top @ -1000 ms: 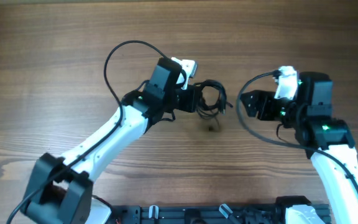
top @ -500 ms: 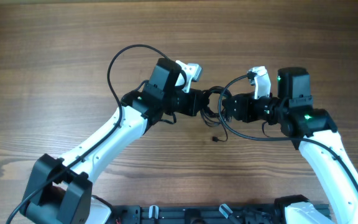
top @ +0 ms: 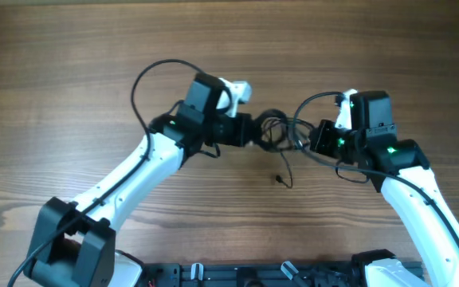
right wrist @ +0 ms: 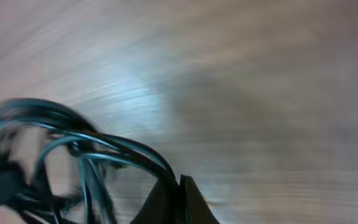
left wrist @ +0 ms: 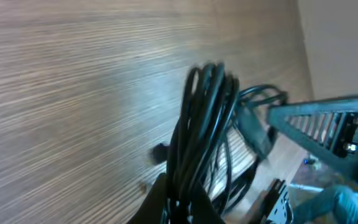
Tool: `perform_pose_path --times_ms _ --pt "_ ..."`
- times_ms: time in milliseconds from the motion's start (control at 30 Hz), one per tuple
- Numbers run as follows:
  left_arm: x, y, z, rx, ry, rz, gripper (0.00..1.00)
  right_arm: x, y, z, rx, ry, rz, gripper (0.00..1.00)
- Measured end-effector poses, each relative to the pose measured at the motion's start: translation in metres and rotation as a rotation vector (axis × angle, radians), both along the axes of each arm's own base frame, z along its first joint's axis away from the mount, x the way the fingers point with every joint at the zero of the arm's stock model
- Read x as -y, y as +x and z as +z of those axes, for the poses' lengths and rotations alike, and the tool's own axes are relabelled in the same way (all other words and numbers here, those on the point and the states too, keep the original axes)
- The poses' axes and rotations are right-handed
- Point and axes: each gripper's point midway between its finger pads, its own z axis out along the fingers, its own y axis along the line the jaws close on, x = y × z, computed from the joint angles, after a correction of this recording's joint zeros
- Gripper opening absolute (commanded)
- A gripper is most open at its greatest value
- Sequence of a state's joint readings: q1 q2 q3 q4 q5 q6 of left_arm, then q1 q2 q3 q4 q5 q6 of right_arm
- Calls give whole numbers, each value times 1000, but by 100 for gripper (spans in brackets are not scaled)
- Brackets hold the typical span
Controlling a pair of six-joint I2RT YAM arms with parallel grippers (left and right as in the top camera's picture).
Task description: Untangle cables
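Note:
The cables (top: 276,129) are a bundle of thin black cords held above the wooden table between my two arms. My left gripper (top: 253,130) is shut on the bundle's left side; in the left wrist view the cords (left wrist: 204,124) rise as a tight sheaf out of the closed fingers (left wrist: 185,202). On the bundle's right side my right gripper (top: 309,135) is shut on a few strands, which curve into its pinched fingertips (right wrist: 178,193) in the blurred right wrist view. One loose cord end with a small plug (top: 280,178) hangs down to the table.
Bare wooden table (top: 70,72) surrounds both arms. The arms' own thicker black wires loop above the left wrist (top: 146,76) and beside the right wrist (top: 313,104). A dark rail (top: 253,275) runs along the near edge.
My right arm swung left to the bundle and its gripper shut on strands of it. The left gripper stayed shut on the bundle and shifted slightly. The hanging cord end moved with the pull.

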State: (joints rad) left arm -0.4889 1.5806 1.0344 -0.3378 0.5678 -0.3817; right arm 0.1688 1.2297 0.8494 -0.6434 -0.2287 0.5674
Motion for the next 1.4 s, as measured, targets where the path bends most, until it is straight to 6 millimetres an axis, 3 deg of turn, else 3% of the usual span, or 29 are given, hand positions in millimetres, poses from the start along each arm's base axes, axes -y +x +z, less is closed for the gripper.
perform_pose_path --times_ms 200,233,267,333,400,500,600,733,833,967,1000,1100,1233,1300,1400 --pt "-45 12 -1 -96 -18 102 4 0 0 -1 -84 108 -252 4" --pt "-50 15 2 -107 -33 120 4 -1 0 -1 -89 121 -271 9" --pt "-54 17 4 -116 -46 138 4 -2 4 2 -76 138 -282 26" --pt "-63 27 8 -93 -52 173 4 -9 11 11 -8 140 -151 47" --pt "-74 43 14 -40 -59 217 4 -18 6 14 24 136 26 50" --pt "-70 57 29 47 -99 217 4 -21 -5 9 16 103 130 58" --pt "-60 57 42 82 -158 168 4 -25 10 20 115 97 174 56" --pt "-35 36 42 58 -172 75 4 -50 24 50 266 199 303 53" --pt "-1 16 48 83 -193 -31 4 -58 17 53 251 255 336 43" --pt "33 -6 60 124 -238 -141 4 -60 14 49 169 326 260 41" --pt "36 -10 60 121 -241 -154 4 -61 14 46 149 335 246 41" --pt "39 -14 61 112 -250 -168 4 -63 24 33 99 368 197 19" --pt "40 -17 59 86 -250 -168 4 -66 36 30 90 409 156 18" --pt "39 -18 58 76 -246 -165 6 -67 39 31 99 418 152 4" --pt "37 -19 54 62 -232 -158 28 -68 39 31 94 425 148 4"
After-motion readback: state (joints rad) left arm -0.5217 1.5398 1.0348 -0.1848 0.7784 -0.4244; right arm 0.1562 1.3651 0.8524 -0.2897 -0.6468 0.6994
